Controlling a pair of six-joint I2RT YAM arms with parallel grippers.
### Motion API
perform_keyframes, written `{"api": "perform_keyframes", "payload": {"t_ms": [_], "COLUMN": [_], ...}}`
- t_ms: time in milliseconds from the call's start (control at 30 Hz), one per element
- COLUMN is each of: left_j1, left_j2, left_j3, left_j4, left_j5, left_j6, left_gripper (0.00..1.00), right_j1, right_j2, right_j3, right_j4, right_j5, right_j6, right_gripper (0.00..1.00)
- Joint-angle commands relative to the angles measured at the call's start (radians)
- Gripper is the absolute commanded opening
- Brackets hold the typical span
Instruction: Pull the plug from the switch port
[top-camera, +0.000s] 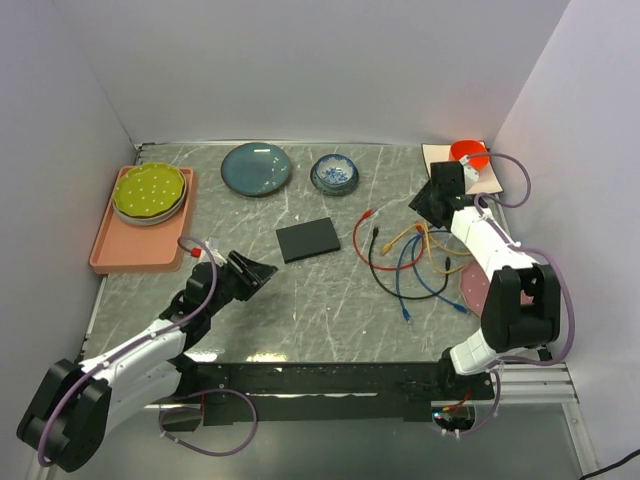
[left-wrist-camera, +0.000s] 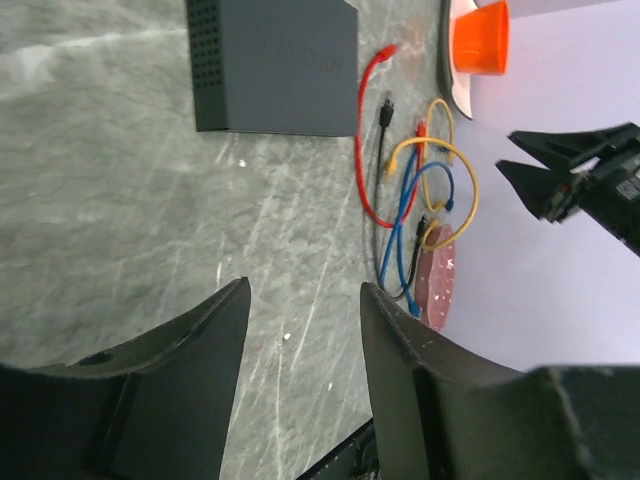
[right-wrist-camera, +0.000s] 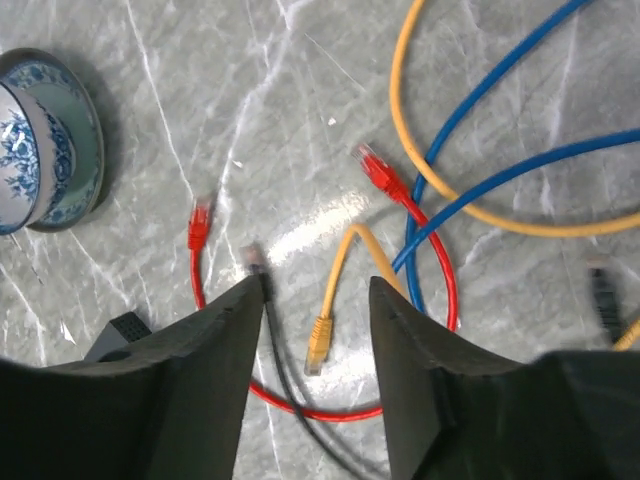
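The switch (top-camera: 308, 240) is a flat black box lying mid-table; in the left wrist view (left-wrist-camera: 280, 65) no cable shows joined to it. Loose red (top-camera: 358, 235), black, yellow and blue cables (top-camera: 410, 262) lie tangled to its right. My left gripper (top-camera: 262, 270) is open and empty, near-left of the switch, with bare table between its fingers (left-wrist-camera: 304, 290). My right gripper (top-camera: 420, 207) is open and empty above the cables; a yellow plug (right-wrist-camera: 318, 345) lies between its fingers (right-wrist-camera: 316, 283), with a black plug (right-wrist-camera: 253, 258) and red plugs (right-wrist-camera: 201, 222) close by.
A teal plate (top-camera: 256, 167) and a blue-white bowl (top-camera: 334, 173) stand at the back. A pink tray (top-camera: 110, 250) with a green plate (top-camera: 150, 192) is at the left. An orange cup (top-camera: 469, 153) stands back right. A pink disc (top-camera: 472, 287) lies by the right arm. White walls enclose the table.
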Motion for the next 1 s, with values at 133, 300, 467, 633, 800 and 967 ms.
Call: {"api": "perform_keyframes", "payload": {"t_ms": [133,300,467,633,800,967], "left_j1": [-0.001,0.023,0.051,0.06,0.088,0.092], "left_j2": [0.01,0.145,0.389,0.57,0.718,0.792], "left_j3": [0.061,0.176,0.349,0.479,0.579,0.605], "left_j4": [-0.082,-0.122,-0.163,-0.209,-0.237,-0.229], "left_j5": [-0.089,-0.124,-0.132,-0.189,-0.195,-0.17], "left_j6": [0.021,-0.008,-0.014,-0.011,-0.002,-0.017], "left_gripper": [0.59,0.57,0.48,0.41,0.38,0.35], "right_j1": [0.18,0.284,0.296,0.309,0.309,0.312], "right_j2": [-0.091,0.023,0.21,0.34,0.434,0.478], "right_j3": [0.056,0.009,0.028,0.137,0.24,0.254], "right_j4": [0.102,0.276,0.328,0.273,0.191,0.216], "right_j5": [-0.016,-0.2,-0.26,-0.22,-0.188,-0.212], "right_j6": [-0.046,-0.03,-0.01,-0.049,-0.074,-0.08], "right_gripper": [0.57,0.21,0.0,0.0,0.0,0.0]}}
